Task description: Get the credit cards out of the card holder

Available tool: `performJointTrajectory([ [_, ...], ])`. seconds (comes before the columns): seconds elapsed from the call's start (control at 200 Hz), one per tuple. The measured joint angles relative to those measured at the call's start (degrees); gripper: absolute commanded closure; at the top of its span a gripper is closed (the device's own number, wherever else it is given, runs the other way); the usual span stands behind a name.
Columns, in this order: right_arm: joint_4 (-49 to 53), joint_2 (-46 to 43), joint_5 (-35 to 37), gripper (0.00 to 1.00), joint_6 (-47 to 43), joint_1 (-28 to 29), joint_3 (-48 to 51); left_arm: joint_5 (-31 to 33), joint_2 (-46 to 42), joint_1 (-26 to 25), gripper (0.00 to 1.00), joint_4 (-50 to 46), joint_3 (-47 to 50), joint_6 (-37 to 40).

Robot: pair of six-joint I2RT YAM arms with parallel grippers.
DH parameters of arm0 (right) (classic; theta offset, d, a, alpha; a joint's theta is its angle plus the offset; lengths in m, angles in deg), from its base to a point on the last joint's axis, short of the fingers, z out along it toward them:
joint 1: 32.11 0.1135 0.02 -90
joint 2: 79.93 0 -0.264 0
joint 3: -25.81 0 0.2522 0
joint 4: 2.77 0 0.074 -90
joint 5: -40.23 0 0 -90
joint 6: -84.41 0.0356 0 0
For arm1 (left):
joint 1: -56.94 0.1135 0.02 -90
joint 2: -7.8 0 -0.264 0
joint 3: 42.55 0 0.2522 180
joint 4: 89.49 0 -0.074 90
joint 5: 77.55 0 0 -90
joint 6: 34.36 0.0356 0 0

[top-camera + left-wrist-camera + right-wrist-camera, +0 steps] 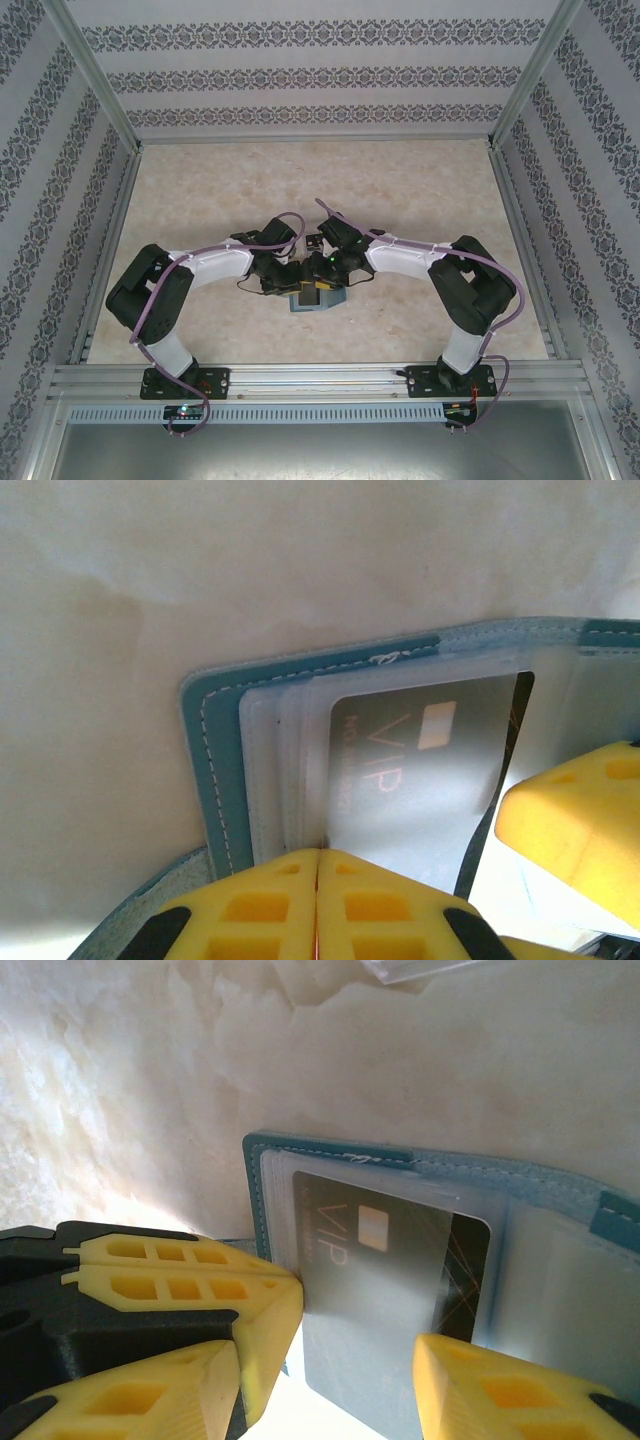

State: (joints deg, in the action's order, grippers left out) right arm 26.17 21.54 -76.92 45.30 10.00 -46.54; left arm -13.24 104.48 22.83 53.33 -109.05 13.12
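The left gripper (318,895) is clenched, its two yellow fingers pressed flat together with no gap. The tips sit against the near edge of the open card holder (215,770), right where the clear sleeves (270,770) end. Whether a sleeve edge is pinched between them cannot be told.

The grey credit card (400,770), printed VIP, lies just beyond those tips and slightly to their right. It is partly inside the sleeves, with its dark band on the far side from the teal stitched border.

The right gripper (345,1360) is released, with its jaws apart. The card lies between them, and one of its fingers (580,820) hangs over the card's dark-band edge. The other finger is just beside the clenched left fingers, with a bright gap between it and the card. So the left gripper's tips crowd that side of the card and leave little room there.

Beyond both jaws is the bare marbled table (420,190), and a piece of clear plastic (420,968) lies well past the holder's far edge
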Motion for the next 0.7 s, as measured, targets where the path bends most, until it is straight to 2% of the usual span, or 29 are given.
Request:
performJointTrajectory([
  [0.699, -0.55, 0.59, 0.26, 0.51, -0.2, 0.02, 0.07, 0.92, -0.46, 0.04, 0.92, -0.26, 0.35, 0.0],
])
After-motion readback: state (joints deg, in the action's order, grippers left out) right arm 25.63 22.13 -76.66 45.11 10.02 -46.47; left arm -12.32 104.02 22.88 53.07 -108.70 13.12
